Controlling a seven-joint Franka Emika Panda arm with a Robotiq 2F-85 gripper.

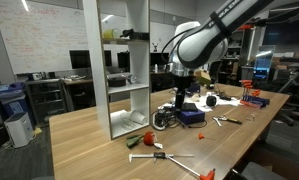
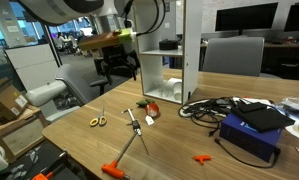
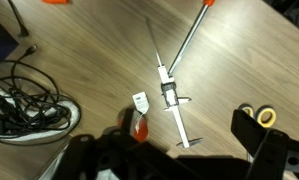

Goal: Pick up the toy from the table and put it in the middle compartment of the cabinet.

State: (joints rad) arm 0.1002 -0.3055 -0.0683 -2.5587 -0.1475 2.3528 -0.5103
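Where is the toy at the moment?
The toy lies on the table by the foot of the cabinet, beside a metal caliper. The wrist view shows the toy at bottom centre.

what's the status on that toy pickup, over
Gripper up off the table, jaws open, empty. Toy on the table near the cabinet, not yet picked. Measuring tool close beside it, cables off to one side.
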